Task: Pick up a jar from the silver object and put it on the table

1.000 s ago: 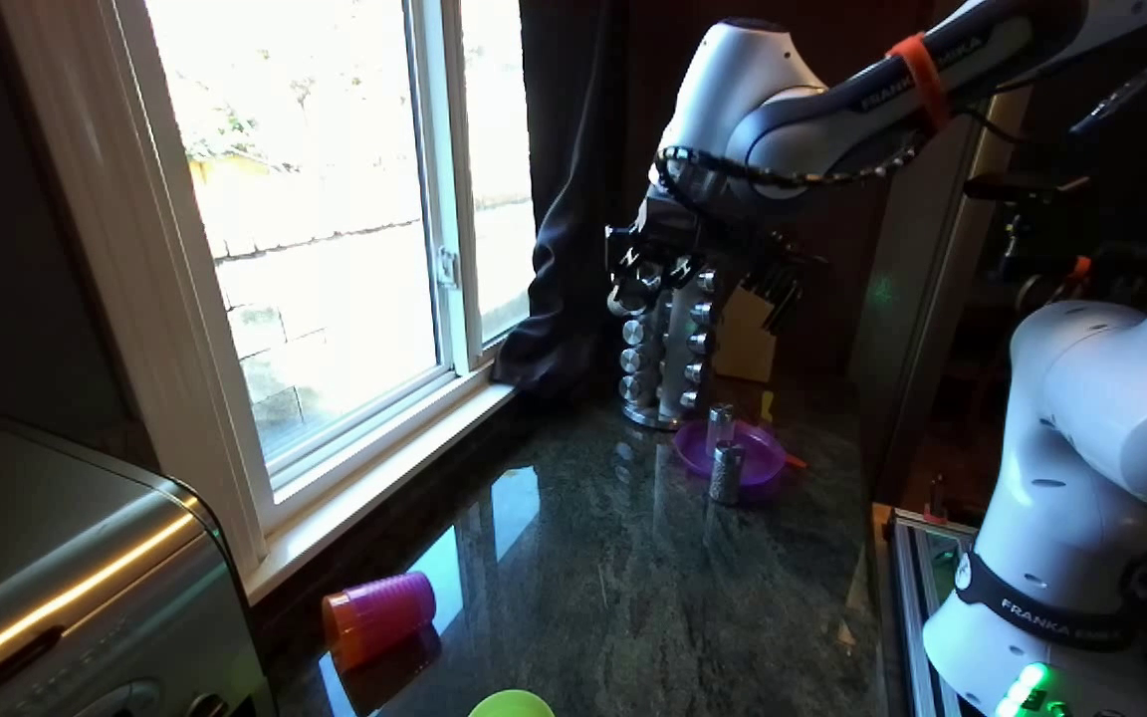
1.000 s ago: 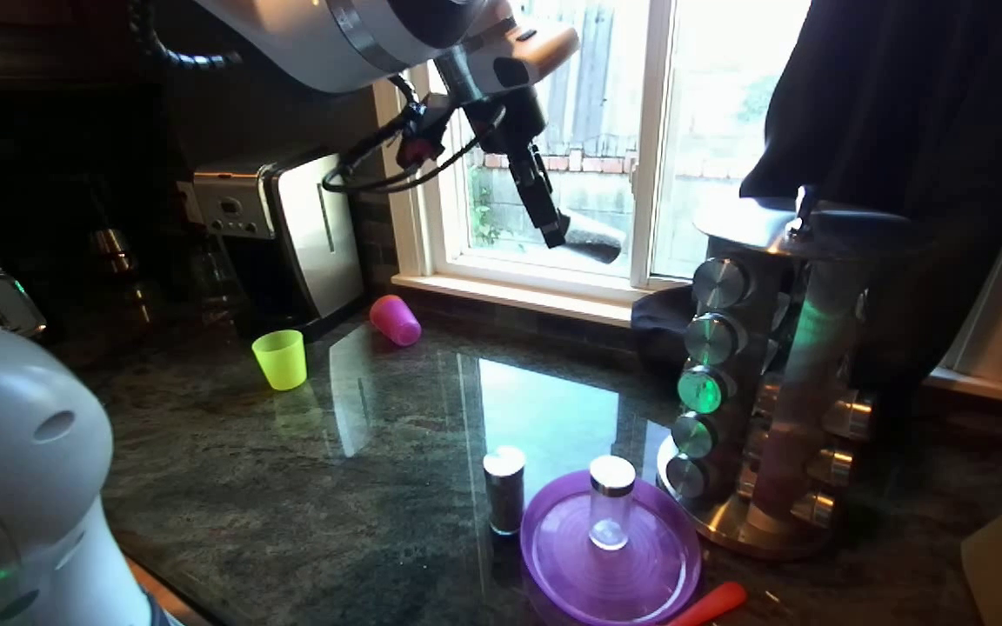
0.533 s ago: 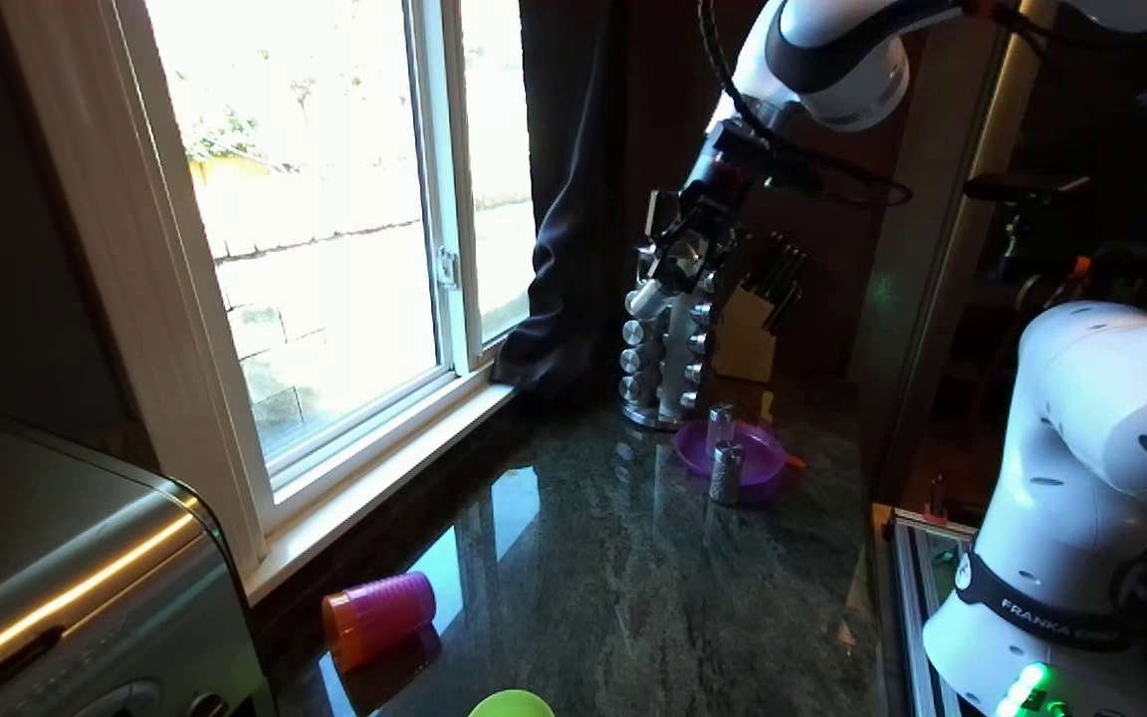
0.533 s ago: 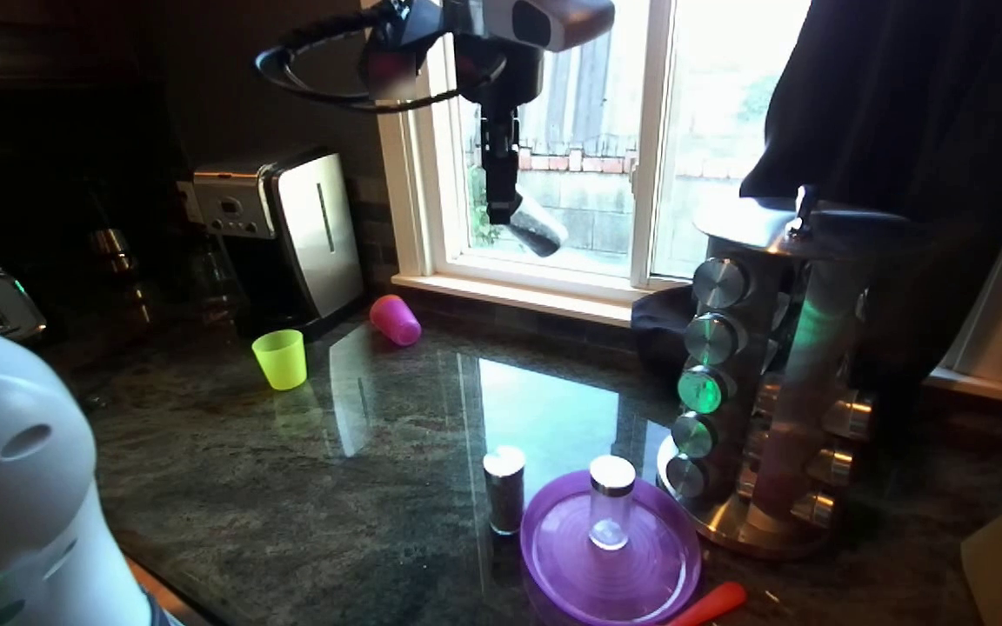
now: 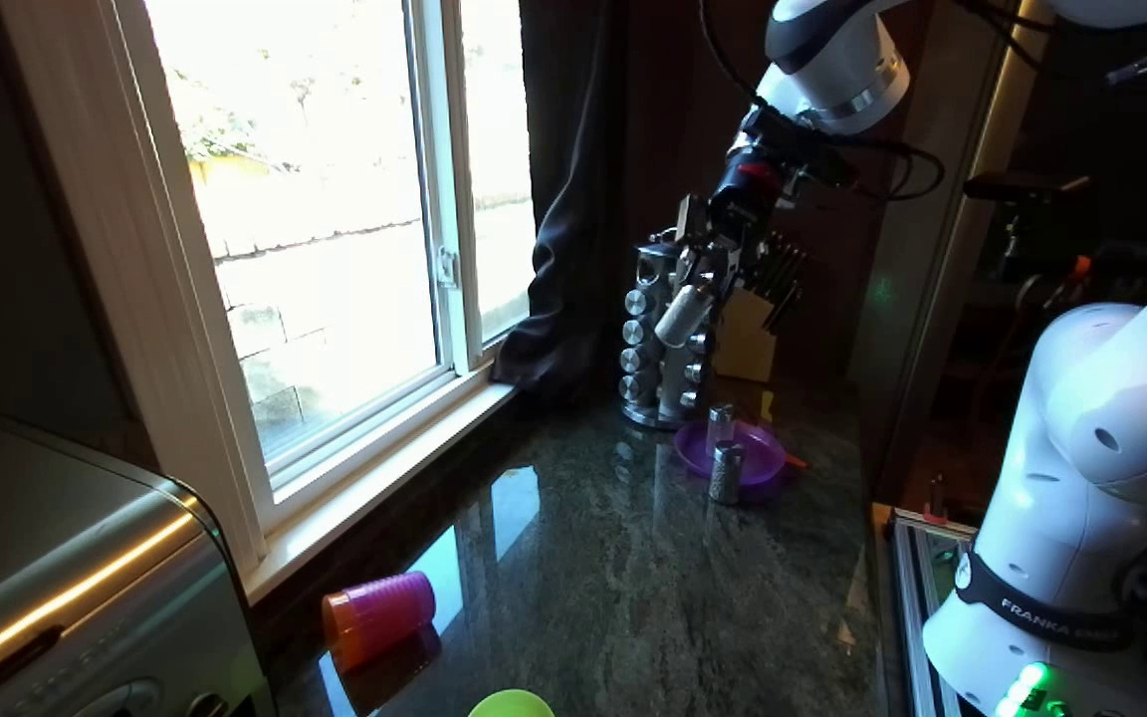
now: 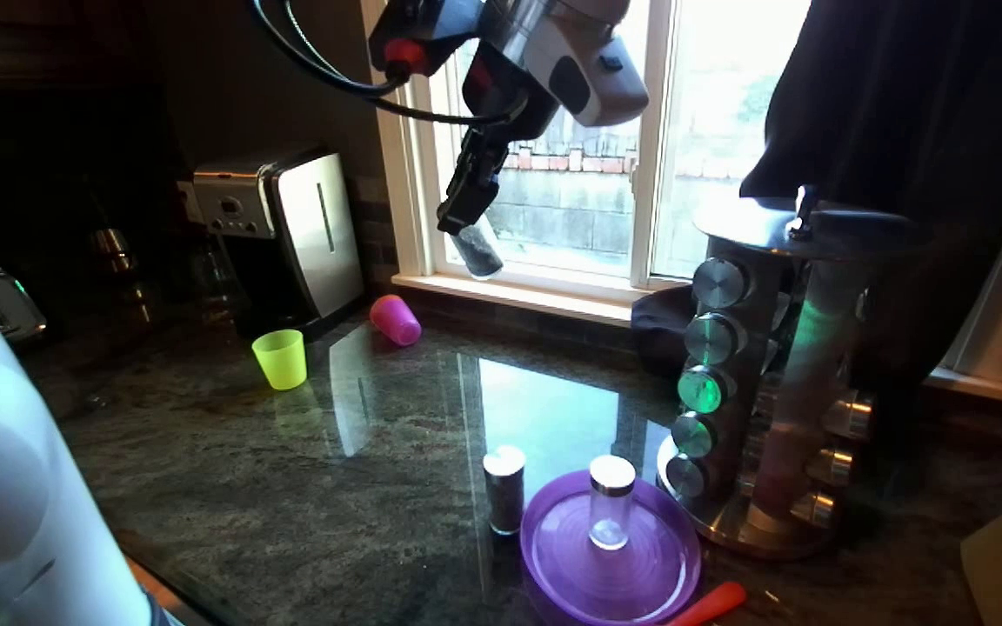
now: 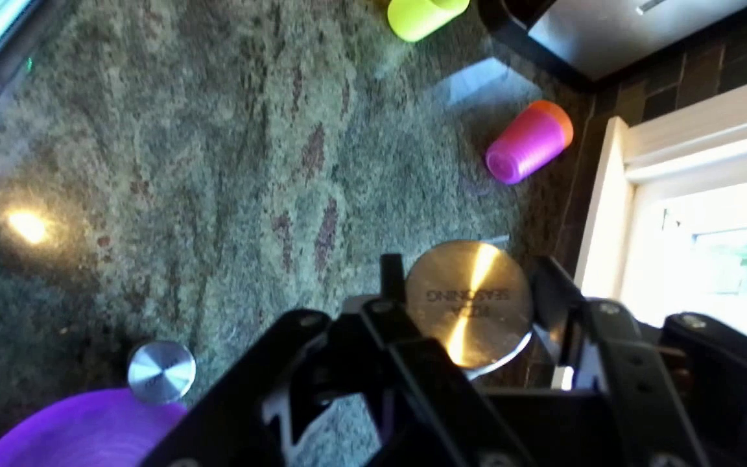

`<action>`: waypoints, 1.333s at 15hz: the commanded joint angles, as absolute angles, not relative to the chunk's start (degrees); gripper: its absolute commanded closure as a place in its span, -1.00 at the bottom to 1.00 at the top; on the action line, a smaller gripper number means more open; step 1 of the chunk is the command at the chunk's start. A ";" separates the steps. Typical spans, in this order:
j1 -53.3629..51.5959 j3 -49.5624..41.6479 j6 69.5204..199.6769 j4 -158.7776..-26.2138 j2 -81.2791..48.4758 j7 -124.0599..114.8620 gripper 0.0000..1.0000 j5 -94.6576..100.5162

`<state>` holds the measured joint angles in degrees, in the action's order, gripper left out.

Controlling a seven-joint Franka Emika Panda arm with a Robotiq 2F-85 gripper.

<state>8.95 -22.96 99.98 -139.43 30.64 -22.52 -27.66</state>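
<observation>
I'm holding the spice jar [image 5: 685, 317] btwn my jaws, pinched at the metal lid [image 7: 469, 318], glass end slanting down. In wrist view the lid reads upside down, "SEASONING" legible, a second word too blurred to read for sure. Jar's in mid-air, well above the table [image 6: 336, 496] & apart from it. In an ext. view I've it in front of the window [image 6: 588, 204], well apart from the silver spice rack [image 6: 805, 374], which stands upright on the table w/ rows of lidded jars [image 6: 710, 337]. In the shallow purple bowl [image 6: 657, 561] near the rack there's a clear glass jar [image 6: 611, 515], upright; just beside the bowl, directly on the table, a dark-filled jar [image 6: 504, 500], also upright. Pink cup [image 6: 395, 320] lies on its side, orange at its wider end; yellow-green cup [image 6: 280, 359] stands upright nearby, both near the steel-sided appliance [image 6: 310, 235]. In an ext. view a knife block [image 5: 745, 337] stands near the rack, & a dark curtain [image 5: 573, 249] hangs by the window.
</observation>
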 commanded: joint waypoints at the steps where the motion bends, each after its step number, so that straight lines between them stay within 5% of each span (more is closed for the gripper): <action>1: 11.07 -22.98 91.71 -134.96 20.77 -19.23 0.50 -35.35; 2: 11.61 -22.92 90.08 -134.24 18.33 -19.24 0.50 -37.53; 3: 13.88 -19.91 93.17 -137.14 23.41 -19.96 0.00 -34.49; 8: 13.86 -20.11 91.60 -134.85 17.77 -19.26 0.00 -36.88; 9: 13.88 -20.12 91.53 -134.73 17.78 -19.26 0.50 -36.91; 20: 10.63 -13.14 79.89 -129.46 0.63 -10.55 0.50 -44.80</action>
<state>11.46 -15.60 81.79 -133.07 6.65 -11.92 -45.07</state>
